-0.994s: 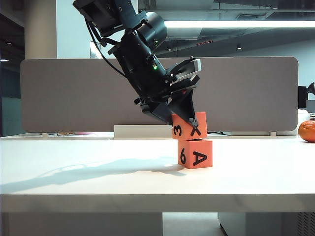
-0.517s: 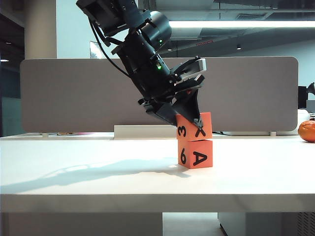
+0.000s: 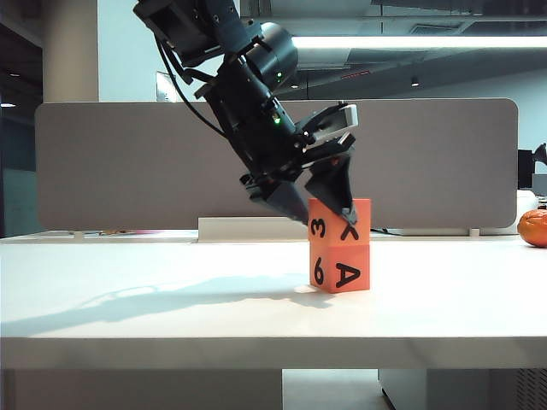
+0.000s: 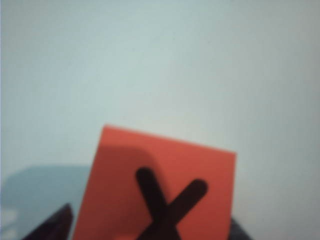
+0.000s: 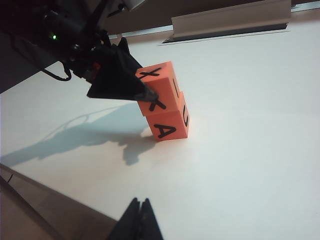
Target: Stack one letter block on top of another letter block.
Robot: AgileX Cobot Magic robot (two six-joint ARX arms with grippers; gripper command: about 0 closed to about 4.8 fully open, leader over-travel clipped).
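The orange block marked X and 3 [image 3: 342,224] sits flat and square on the orange block marked A and 6 [image 3: 342,272] on the white table [image 3: 171,299]. My left gripper [image 3: 327,215] leans down from the upper left, its black fingers straddling the top block, open, with a thin gap at the sides. The left wrist view shows that block [image 4: 160,190] close up between the dark fingers [image 4: 57,227]. From the right wrist view the stack [image 5: 167,127] is far off. My right gripper [image 5: 140,202] is shut on nothing, well away from the blocks.
An orange fruit [image 3: 533,227] lies at the far right of the table. A grey partition panel [image 3: 128,162] and a white rail [image 3: 248,229] run along the back edge. The table's front edge is close to the camera.
The top block was tilted in the left gripper's grip. The jaws have spread and the block has settled flat onto the A block. The arm barely moved.
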